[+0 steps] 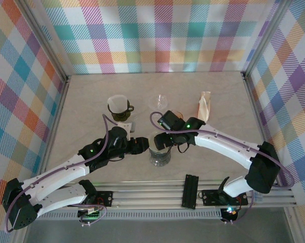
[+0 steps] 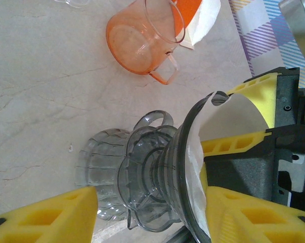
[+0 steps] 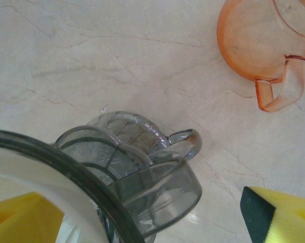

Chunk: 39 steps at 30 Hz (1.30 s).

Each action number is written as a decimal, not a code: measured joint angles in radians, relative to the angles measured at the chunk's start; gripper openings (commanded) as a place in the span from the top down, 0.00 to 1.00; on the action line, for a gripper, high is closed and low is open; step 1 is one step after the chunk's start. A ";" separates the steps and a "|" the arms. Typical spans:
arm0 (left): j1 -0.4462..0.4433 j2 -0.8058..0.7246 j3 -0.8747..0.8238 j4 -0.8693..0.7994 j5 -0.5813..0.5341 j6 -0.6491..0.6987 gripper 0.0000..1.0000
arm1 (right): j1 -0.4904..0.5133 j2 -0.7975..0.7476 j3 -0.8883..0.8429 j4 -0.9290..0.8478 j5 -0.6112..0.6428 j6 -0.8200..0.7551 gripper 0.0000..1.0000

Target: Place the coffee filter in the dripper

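Observation:
The smoke-grey dripper point(image 1: 160, 148) stands on a clear glass server point(image 2: 99, 174) at the middle of the table. A white coffee filter point(image 2: 228, 119) sits inside the dripper point(image 2: 157, 187), and its upper edge rises past the rim. My left gripper point(image 1: 141, 146) is half open, with its yellow fingers point(image 2: 46, 215) on either side of the dripper; one of them lies against the filter at the rim. My right gripper point(image 1: 165, 140) is wide open just above the dripper point(image 3: 157, 187), with the filter point(image 3: 36, 174) beside one finger and nothing held.
An orange transparent cup point(image 2: 142, 43) lies beyond the dripper, also in the right wrist view point(image 3: 258, 40). A dark mug point(image 1: 120, 108) with a filter in it, a clear cup point(image 1: 161, 101) and a pack of filters point(image 1: 205, 105) stand farther back. Checked walls enclose the table.

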 measured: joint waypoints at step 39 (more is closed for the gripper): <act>0.000 0.060 0.000 0.053 0.031 -0.022 0.38 | 0.009 0.022 -0.071 0.095 0.007 0.029 0.10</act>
